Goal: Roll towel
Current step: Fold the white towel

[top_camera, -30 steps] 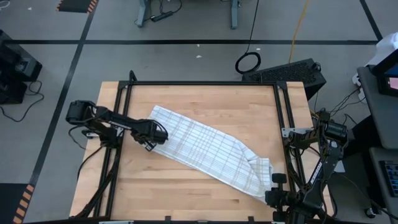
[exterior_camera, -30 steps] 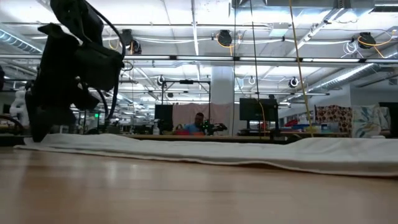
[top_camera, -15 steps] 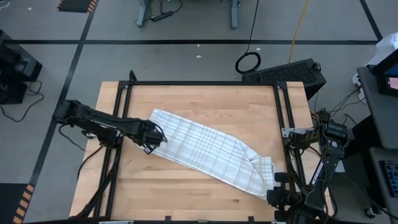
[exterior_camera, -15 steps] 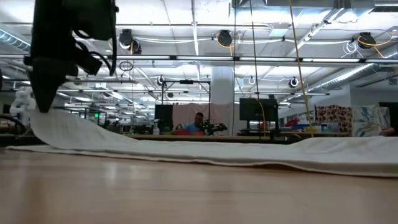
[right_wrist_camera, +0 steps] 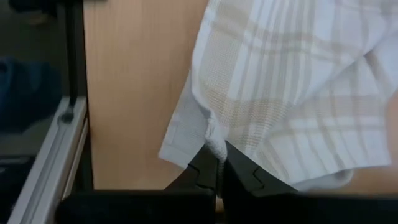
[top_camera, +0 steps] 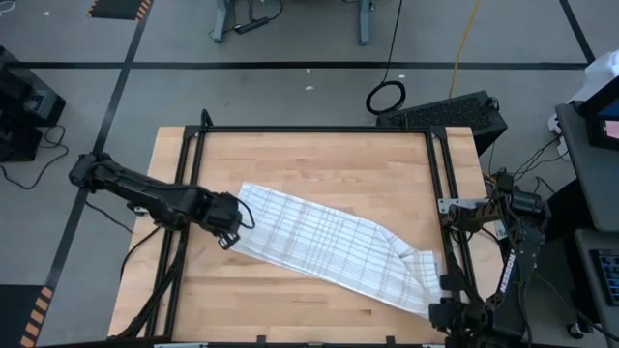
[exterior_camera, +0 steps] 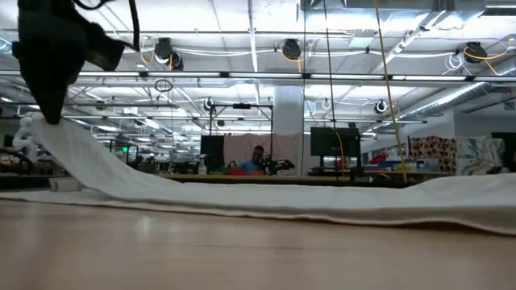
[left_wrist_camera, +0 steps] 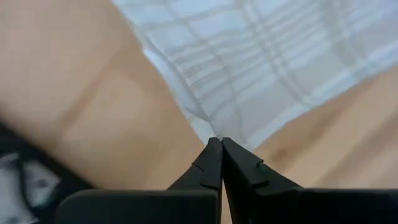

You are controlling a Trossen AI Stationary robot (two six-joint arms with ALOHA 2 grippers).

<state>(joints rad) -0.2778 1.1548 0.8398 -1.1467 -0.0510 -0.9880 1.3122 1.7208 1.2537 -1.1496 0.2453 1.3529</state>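
Observation:
The white checked towel (top_camera: 319,242) lies slantwise across the wooden table (top_camera: 319,155), from the far left toward the near right. My left gripper (top_camera: 232,230) is shut on its left end, which rises off the table in the low view (exterior_camera: 72,149). My right gripper (top_camera: 443,292) is shut on its near-right end by the table's right rail. The towel's long middle (exterior_camera: 282,201) rests flat on the wood. My left gripper pinches a corner of the towel's left end (left_wrist_camera: 214,134) between its two shut fingers, coming from above and pointing down. That end hangs lifted below the fingers and slopes down to the table, where the rest lies. My right gripper pinches a bunched edge of the towel's near-right end (right_wrist_camera: 214,144) between its two shut fingers, coming steeply from above. The cloth around the hold is raised and creased, and the rest runs off onto the table.
Black frame rails run along the table's left side (top_camera: 189,193) and right side (top_camera: 440,174). Bare wood lies along the far edge and the near left (top_camera: 242,300). In the low view the room behind shows a person far off (exterior_camera: 258,157).
My left gripper has gone up and toward the table's near-left, lifting the towel's left end clear while the middle stays on the wood. My right gripper has gone a little up and toward the right edge, drawing the near-right end with it.

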